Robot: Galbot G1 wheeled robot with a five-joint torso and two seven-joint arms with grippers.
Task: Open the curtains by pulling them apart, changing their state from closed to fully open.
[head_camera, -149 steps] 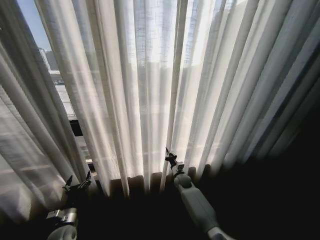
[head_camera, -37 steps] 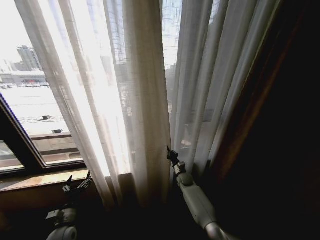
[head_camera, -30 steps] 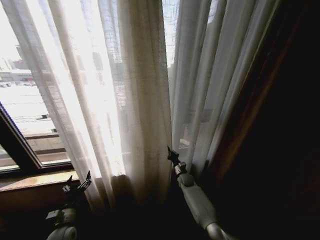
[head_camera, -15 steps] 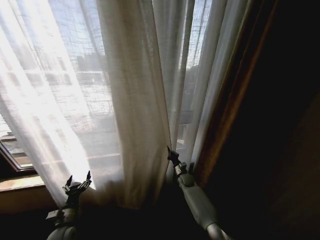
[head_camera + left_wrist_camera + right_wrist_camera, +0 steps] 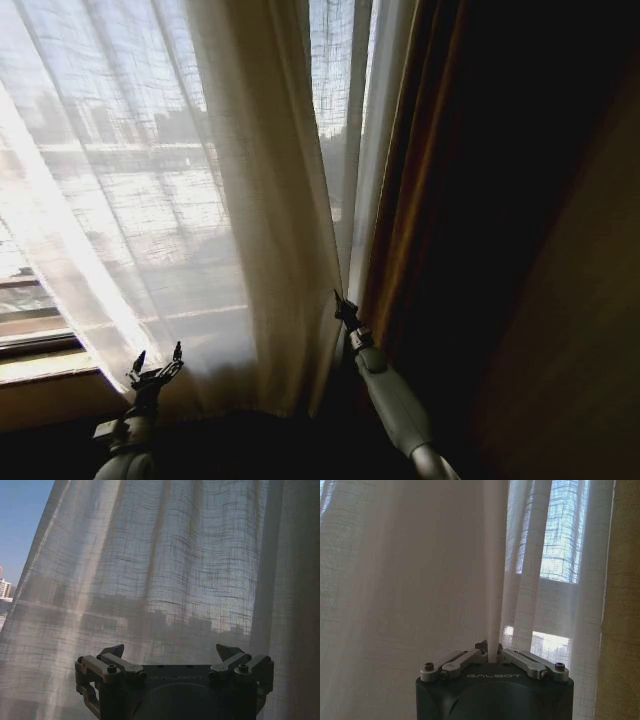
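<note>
The curtains (image 5: 250, 200) hang as sheer, loosely woven cream fabric in long vertical pleats, with city buildings showing dimly through the weave. They fill the left and middle of the head view, beside a dark brown opaque drape (image 5: 420, 180) on the right. The right gripper (image 5: 343, 306) is pinched narrow on a folded edge of the sheer fabric, its metal fingers (image 5: 465, 659) meeting around the pleat. The left gripper (image 5: 170, 652) stands wide, holding nothing, just before the cloth, low at the left.
</note>
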